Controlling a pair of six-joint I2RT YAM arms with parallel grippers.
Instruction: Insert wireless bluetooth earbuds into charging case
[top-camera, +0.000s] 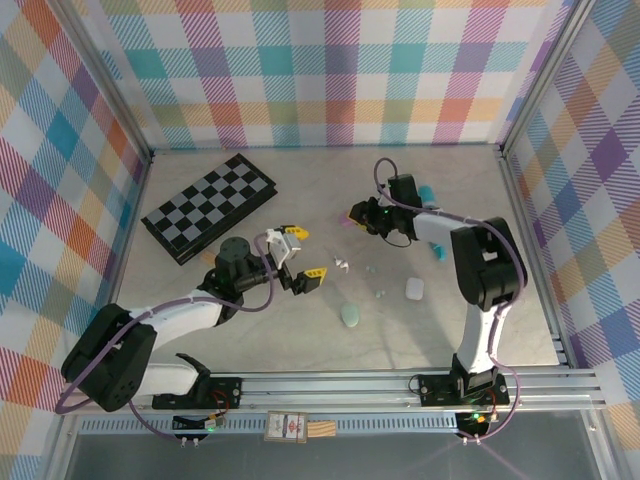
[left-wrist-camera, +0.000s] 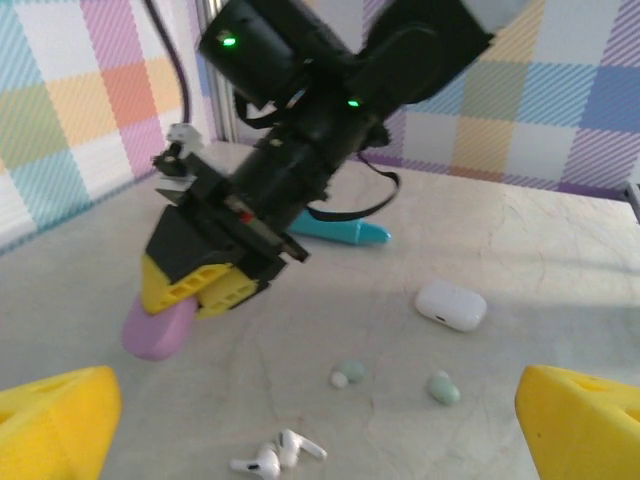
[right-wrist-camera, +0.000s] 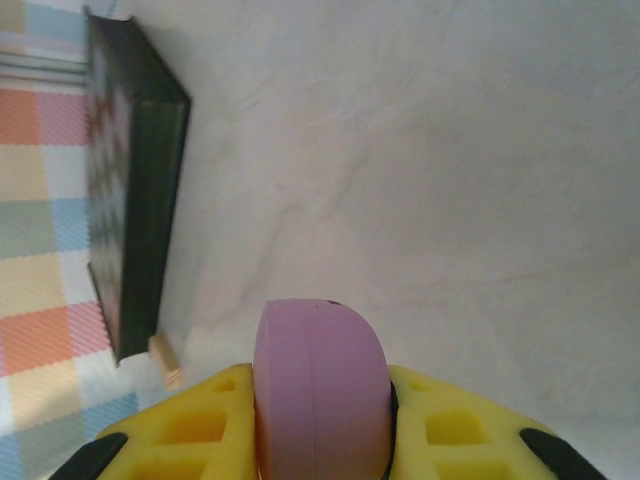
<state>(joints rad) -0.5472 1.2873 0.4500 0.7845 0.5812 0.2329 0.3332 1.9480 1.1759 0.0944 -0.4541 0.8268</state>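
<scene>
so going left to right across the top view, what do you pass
chessboard → left end effector → pair of white earbuds → white charging case

A folded chessboard (top-camera: 210, 207) of black and grey squares lies flat and slantwise at the upper left of the pale, marbled surface (top-camera: 450, 330). In the right wrist view the chessboard (right-wrist-camera: 130, 200) stands along the left edge, its dark side wall showing. A turquoise object (left-wrist-camera: 340, 232), its form unclear, lies on the right of the surface, partly under the right arm. Pastel plaid walls (top-camera: 330, 70) enclose the surface, and a metal rail (top-camera: 350, 385) crosses the bottom.
</scene>
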